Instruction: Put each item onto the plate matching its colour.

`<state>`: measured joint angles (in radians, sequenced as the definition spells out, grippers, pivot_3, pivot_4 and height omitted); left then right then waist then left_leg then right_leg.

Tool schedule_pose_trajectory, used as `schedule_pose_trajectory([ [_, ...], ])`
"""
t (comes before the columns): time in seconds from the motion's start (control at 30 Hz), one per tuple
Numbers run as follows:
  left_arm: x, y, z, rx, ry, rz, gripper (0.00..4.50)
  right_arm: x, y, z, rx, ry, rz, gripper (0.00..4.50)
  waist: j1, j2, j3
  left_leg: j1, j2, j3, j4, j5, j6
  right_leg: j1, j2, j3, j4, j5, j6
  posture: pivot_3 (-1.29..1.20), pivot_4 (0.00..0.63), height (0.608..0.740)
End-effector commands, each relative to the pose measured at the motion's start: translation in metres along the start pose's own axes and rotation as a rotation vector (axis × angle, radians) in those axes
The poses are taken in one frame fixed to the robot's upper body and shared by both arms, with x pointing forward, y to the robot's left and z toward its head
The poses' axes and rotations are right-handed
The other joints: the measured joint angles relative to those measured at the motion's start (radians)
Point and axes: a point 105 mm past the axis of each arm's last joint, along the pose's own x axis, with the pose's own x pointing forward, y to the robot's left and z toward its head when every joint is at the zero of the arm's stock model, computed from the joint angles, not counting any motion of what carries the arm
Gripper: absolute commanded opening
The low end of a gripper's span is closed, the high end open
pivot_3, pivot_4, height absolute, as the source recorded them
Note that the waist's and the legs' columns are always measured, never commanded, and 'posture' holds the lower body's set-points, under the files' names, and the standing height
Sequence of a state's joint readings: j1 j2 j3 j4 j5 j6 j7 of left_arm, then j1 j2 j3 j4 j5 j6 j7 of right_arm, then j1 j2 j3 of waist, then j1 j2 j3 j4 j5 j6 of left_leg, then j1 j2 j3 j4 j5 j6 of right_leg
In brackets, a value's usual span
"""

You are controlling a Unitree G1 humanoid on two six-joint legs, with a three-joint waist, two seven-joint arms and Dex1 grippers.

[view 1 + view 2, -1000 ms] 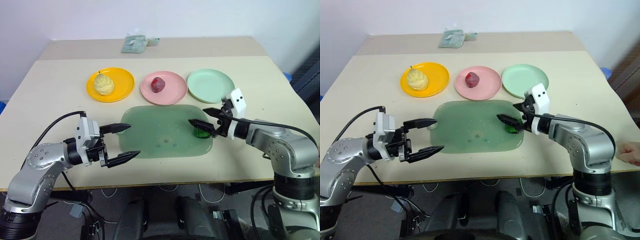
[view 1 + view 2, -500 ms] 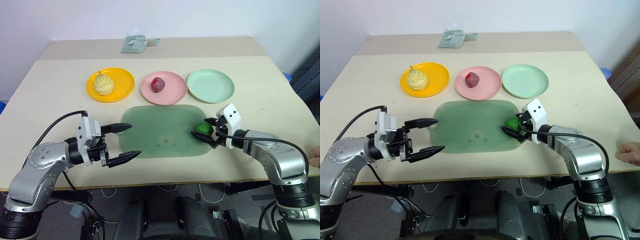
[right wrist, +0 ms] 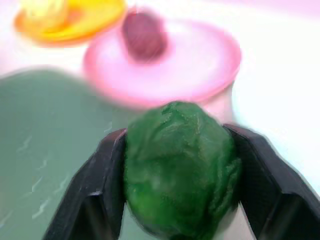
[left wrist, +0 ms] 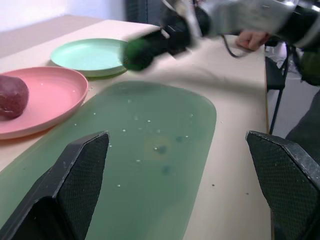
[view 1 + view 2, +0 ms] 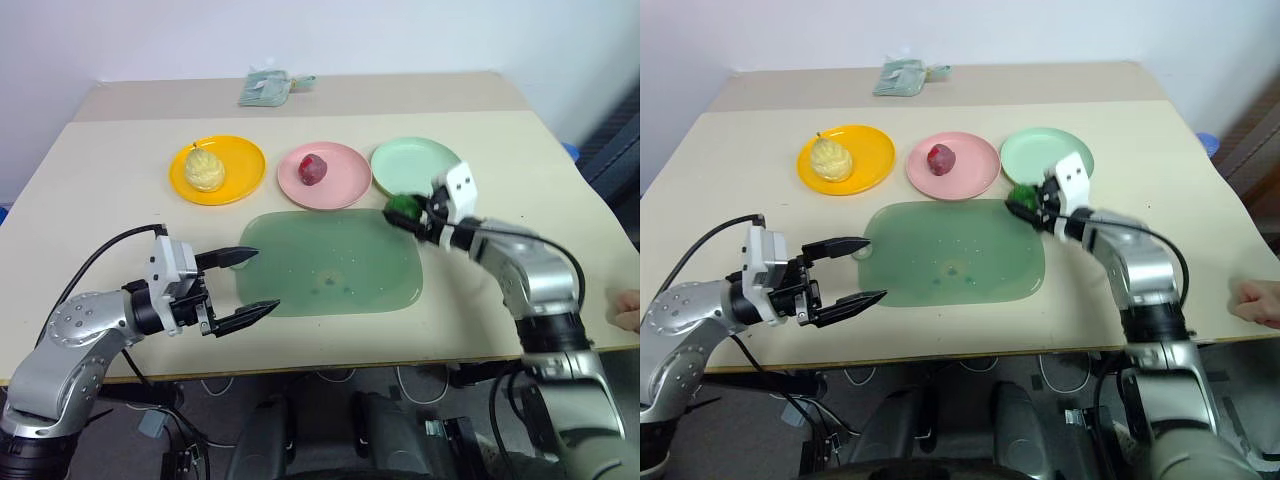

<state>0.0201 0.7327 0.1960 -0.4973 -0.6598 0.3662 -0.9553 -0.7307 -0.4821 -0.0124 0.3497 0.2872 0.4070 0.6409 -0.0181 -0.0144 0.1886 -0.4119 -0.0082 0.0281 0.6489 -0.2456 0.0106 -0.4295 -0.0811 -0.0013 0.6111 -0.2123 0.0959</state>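
Observation:
My right gripper (image 5: 405,210) is shut on the bumpy dark green ball (image 5: 403,207) and holds it in the air by the near edge of the mint green plate (image 5: 420,162). The ball (image 3: 177,167) sits between both fingers in the right wrist view. The pale yellow pear (image 5: 204,168) stands on the orange-yellow plate (image 5: 240,158). The dark red ball (image 5: 313,169) lies on the pink plate (image 5: 345,180). My left gripper (image 5: 247,287) is open and empty at the big green mat's (image 5: 330,260) left edge.
A folded pale green cloth (image 5: 265,86) lies at the table's far edge. A person's hand (image 5: 627,310) rests at the table's right edge. The table's near edge runs just below the mat.
My right gripper closed on the green ball on the mat's right side, lifted it and carried it away from me to the mint plate's near edge. The left gripper stayed put.

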Motion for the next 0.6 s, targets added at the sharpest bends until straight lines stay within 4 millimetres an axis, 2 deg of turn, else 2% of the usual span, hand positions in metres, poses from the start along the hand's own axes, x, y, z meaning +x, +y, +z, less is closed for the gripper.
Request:
schedule_pose_trajectory([
  [0.03,0.000,0.000,0.010,0.039,-0.026,0.044,4.50,0.020,-0.032,0.015,-0.035,-0.067,-0.133,2.79,0.000,0.000,0.000,0.000,0.000,0.000,0.000,0.000,0.000,0.000,0.000,0.000,0.000,0.000,0.000,0.00,0.150,0.740],
  [0.2,-0.004,0.008,0.012,0.084,-0.013,0.202,4.50,0.040,-0.055,0.021,-0.062,-0.043,-0.305,2.79,0.003,0.000,0.000,0.000,0.000,0.000,-0.001,0.000,0.000,0.000,-0.001,0.000,0.000,0.000,0.000,0.00,0.150,0.740],
  [0.3,-0.006,0.013,0.010,0.132,0.010,0.309,4.50,0.044,-0.056,0.020,-0.078,-0.021,-0.344,3.68,0.001,0.000,0.000,0.000,-0.001,0.000,-0.001,0.000,0.000,0.000,-0.001,0.000,0.000,0.000,0.000,0.00,0.150,0.740],
  [0.33,-0.007,0.013,0.010,0.140,0.017,0.336,4.50,0.044,-0.057,0.020,-0.085,-0.016,-0.356,4.17,0.000,0.000,0.000,0.000,-0.001,0.000,-0.001,0.000,0.000,0.000,-0.001,0.000,0.000,0.000,0.000,0.00,0.150,0.740],
  [0.37,-0.008,0.015,0.009,0.143,0.026,0.362,4.50,0.044,-0.058,0.021,-0.093,-0.018,-0.368,4.48,-0.001,0.000,0.000,0.000,-0.001,0.000,-0.001,0.000,0.000,0.000,-0.002,0.000,0.000,0.000,0.000,0.00,0.150,0.740],
  [0.5,-0.013,0.022,0.007,0.117,0.036,0.445,4.50,0.041,-0.063,0.036,-0.098,-0.101,-0.407,4.48,-0.002,0.000,0.000,0.000,0.000,0.000,-0.002,0.000,0.000,0.000,-0.002,0.000,0.001,0.000,0.000,0.00,0.150,0.740],
  [0.6,-0.015,0.025,0.007,0.101,0.009,0.491,4.50,0.030,-0.061,0.046,-0.146,-0.195,-0.294,4.48,-0.001,0.001,0.000,0.000,0.000,0.000,-0.001,0.000,0.000,0.000,-0.002,0.000,0.001,0.000,0.000,0.00,0.150,0.740],
])
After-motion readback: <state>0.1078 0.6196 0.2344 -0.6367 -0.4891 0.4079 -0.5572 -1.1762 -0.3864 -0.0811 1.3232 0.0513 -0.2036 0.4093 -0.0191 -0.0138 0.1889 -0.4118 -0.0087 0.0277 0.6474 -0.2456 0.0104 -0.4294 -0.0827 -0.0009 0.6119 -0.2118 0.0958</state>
